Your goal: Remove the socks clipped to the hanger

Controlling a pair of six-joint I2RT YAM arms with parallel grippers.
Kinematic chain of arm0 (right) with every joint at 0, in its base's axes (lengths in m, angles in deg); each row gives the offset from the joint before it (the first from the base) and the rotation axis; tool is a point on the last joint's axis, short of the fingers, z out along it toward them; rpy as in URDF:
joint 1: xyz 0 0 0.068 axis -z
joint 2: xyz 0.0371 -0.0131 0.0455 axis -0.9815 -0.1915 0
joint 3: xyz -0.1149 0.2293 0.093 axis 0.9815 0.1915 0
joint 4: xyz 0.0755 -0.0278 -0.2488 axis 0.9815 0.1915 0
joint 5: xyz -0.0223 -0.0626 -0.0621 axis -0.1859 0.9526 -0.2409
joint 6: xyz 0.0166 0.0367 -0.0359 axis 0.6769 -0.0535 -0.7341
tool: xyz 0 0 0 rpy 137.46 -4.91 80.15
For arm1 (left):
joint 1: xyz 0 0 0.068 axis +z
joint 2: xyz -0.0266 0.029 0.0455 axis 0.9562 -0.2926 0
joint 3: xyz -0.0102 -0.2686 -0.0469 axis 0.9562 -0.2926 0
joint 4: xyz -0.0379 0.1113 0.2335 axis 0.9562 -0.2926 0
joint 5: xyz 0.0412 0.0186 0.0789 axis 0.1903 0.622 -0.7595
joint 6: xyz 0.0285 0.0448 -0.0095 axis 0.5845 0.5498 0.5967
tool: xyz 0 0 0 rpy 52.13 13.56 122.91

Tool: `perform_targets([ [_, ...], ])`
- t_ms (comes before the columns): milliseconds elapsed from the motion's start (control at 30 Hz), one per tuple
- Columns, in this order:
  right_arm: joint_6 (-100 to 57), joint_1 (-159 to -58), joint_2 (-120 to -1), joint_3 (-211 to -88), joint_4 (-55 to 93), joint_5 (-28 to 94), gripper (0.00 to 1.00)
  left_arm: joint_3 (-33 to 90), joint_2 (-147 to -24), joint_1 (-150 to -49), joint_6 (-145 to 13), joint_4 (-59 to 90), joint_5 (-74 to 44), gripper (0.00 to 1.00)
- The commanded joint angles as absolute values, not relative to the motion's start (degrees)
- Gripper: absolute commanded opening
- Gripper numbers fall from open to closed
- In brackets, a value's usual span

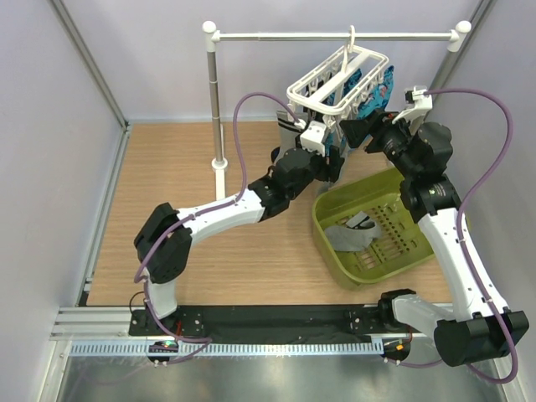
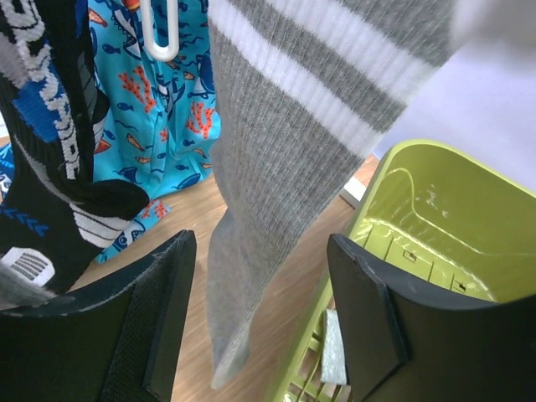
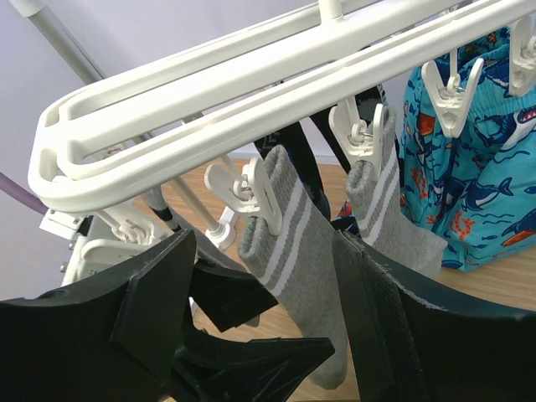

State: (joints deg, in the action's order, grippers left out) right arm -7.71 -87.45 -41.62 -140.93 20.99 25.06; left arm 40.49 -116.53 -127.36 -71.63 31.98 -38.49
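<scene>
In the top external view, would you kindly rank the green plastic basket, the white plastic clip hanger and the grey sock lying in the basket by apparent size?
1. Green plastic basket
2. White plastic clip hanger, though hanging higher may enlarge it
3. Grey sock lying in the basket

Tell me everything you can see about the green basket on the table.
The green basket is a rectangular tub with rounded corners. It looks like glossy olive-green plastic, with rows of slots in its floor. It sits open side up on the wooden table, turned askew, on the right side below the hanger. A grey sock lies inside on its floor, with something black and white beside it. The right arm rises past its right edge; whether they touch cannot be told.
</scene>
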Motion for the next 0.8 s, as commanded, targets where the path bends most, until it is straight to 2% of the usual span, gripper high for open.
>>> perform_targets([
  [0, -7.1, -87.3, -39.5, -142.9, 17.8, 25.6, 0.73, 43.5, -118.1, -128.0, -71.0, 37.0, -42.3, 0.66],
  [100, -7.0, -87.4, -39.0, -142.4, 19.3, 25.3, 0.73, 43.9, -119.2, -128.7, -69.9, 37.5, -44.9, 0.61],
  [200, -6.3, -87.2, -39.0, -142.2, 19.7, 25.2, 0.73, 44.3, -119.9, -129.1, -69.8, 38.0, -45.6, 0.52],
  [233, -6.3, -87.3, -39.0, -142.2, 19.8, 25.5, 0.72, 44.4, -120.1, -129.1, -69.9, 38.2, -46.2, 0.43],
  [300, -6.0, -87.3, -38.7, -142.3, 20.3, 25.6, 0.72, 44.4, -120.3, -129.4, -70.0, 38.6, -46.6, 0.31],
  [333, -5.8, -87.3, -38.4, -142.5, 20.3, 25.8, 0.72, 44.2, -120.3, -129.5, -70.0, 38.7, -46.7, 0.21],
  [400, -5.7, -87.3, -38.3, -143.1, 21.4, 26.4, 0.71, 44.0, -119.8, -130.0, -69.6, 38.9, -47.2, 0.10],
  [433, -5.4, -87.3, -38.4, -143.9, 22.7, 26.8, 0.70, 43.7, -119.7, -130.2, -68.9, 38.8, -47.4, 0.00],
  [767, -6.0, -87.3, -39.3, -150.5, 34.6, 28.3, 0.70, 39.1, -115.4, -130.7, -69.6, 40.6, -48.2, 0.00],
])
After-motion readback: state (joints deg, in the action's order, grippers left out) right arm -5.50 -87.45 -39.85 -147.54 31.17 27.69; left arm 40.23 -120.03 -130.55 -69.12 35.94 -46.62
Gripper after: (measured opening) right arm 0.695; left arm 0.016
